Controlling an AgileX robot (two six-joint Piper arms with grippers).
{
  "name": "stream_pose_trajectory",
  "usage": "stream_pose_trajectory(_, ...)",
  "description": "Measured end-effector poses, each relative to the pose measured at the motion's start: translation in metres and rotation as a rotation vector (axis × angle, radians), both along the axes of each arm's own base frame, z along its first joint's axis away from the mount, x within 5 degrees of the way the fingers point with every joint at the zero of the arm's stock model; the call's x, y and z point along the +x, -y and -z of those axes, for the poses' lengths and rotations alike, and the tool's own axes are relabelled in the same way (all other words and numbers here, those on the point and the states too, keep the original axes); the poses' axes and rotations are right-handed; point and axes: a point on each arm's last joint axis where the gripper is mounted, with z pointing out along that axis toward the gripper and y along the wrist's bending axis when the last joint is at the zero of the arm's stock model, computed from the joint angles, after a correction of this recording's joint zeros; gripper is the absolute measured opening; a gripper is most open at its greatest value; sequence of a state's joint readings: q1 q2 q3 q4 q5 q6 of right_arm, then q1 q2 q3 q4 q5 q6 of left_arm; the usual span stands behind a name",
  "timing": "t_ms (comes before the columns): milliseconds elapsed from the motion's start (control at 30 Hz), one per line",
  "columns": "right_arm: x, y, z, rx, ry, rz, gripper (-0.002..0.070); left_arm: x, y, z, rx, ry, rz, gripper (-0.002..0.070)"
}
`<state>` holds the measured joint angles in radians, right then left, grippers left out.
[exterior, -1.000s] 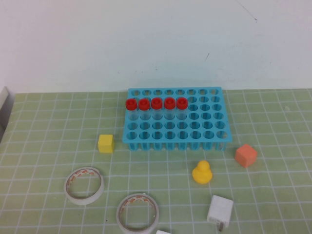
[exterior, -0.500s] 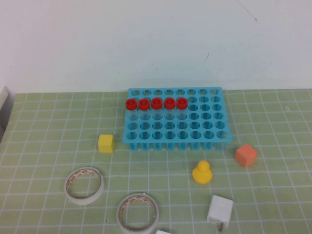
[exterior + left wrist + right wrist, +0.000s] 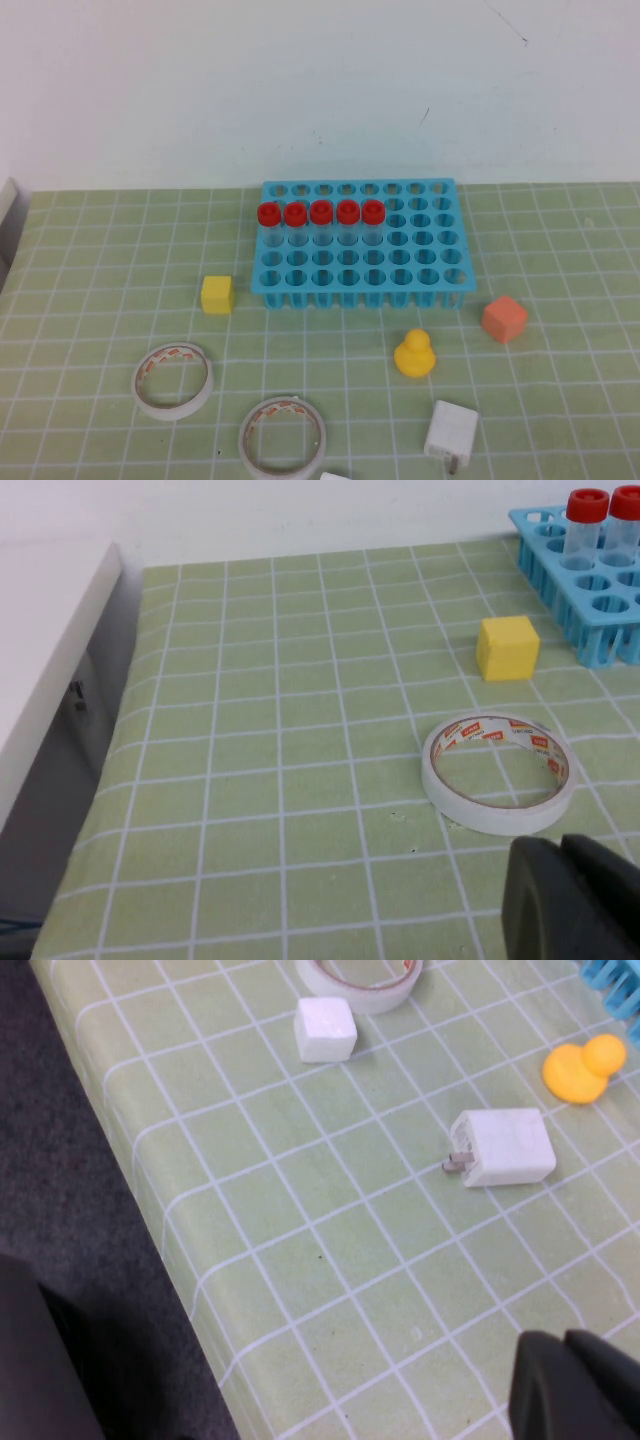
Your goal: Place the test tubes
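High view: green grid mat [image 3: 90, 300], white wall behind it.
Rack: blue rack [image 3: 452, 283] stands at far middle of mat, long side toward the robot.
Test tubes: 5 test tubes [image 3: 321, 212] w/ red caps, upright in the rack. They stand side by side in one row of its far half, starting from rack's left end. Which row exactly, cannot tell.
Left of rack: yellow cube [image 3: 217, 294], near front left corner of rack, not touching.
Right of rack: orange cube [image 3: 504, 318], near front right corner, apart from it.
Duck: yellow duck [image 3: 414, 354] in front of rack, between rack and white charger [image 3: 451, 431]. It touches neither.
Tape: 2 rolls lie flat on near left part of mat. The left tape roll [image 3: 173, 379] and the second tape roll [image 3: 283, 436] are apart; the second is closer to the robot and more to the right.
White block: small white block [image 3: 335, 477] at near edge, just beside second tape roll.
Left gripper: left gripper [image 3: 563, 852] seen in left wrist view only. Fingers pressed together, nothing between them. It hangs over the mat on robot's side of left tape roll, near it, no contact.
Right gripper: right gripper [image 3: 566, 1345] seen in right wrist view only. Fingers pressed together, holds nothing. It is over near right part of mat, by the mat's edge. Charger & duck lie beyond it, apart from it.
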<state>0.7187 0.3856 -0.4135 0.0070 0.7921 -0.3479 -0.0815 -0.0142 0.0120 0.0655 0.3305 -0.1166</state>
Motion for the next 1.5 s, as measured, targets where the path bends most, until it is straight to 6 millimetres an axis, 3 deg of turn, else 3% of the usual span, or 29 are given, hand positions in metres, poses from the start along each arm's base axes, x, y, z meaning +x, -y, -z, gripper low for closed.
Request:
stream_pose_trajectory(267, 0.0000, 0.0000, 0.0000, 0.000, 0.000, 0.000, -0.0001, 0.0000, 0.0001, 0.0000, 0.061, 0.003, 0.019, 0.0000)
stream_pose_trajectory(600, 0.0000, 0.0000, 0.0000, 0.000, 0.000, 0.000, -0.0001, -0.0005, 0.0053, 0.0000, -0.030, -0.003, 0.065, -0.0001)
stream_pose_trajectory(1500, 0.0000, 0.0000, 0.0000, 0.000, 0.000, 0.000, -0.0001, -0.0005, 0.0051, 0.0000, 0.011, 0.001, 0.070, -0.0001)
